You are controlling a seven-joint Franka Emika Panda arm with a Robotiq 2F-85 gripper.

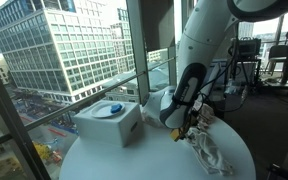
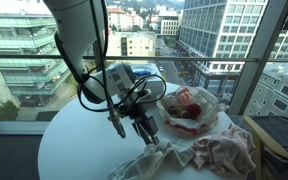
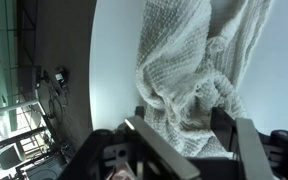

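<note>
My gripper (image 3: 200, 142) hangs over a crumpled white knitted cloth (image 3: 196, 55) on a round white table (image 2: 74, 140). Its two fingers stand wide apart, with a raised fold of the cloth between them. In both exterior views the gripper (image 2: 149, 135) (image 1: 187, 128) points down at the far side of the cloth (image 2: 209, 155) (image 1: 210, 150). I cannot tell whether the fingertips touch the cloth.
A white box (image 1: 109, 125) with a small blue thing (image 1: 114, 108) on top stands on the table near the window. A clear bowl-like wrapper with red contents (image 2: 189, 105) lies behind the cloth. Window glass surrounds the table's far edge.
</note>
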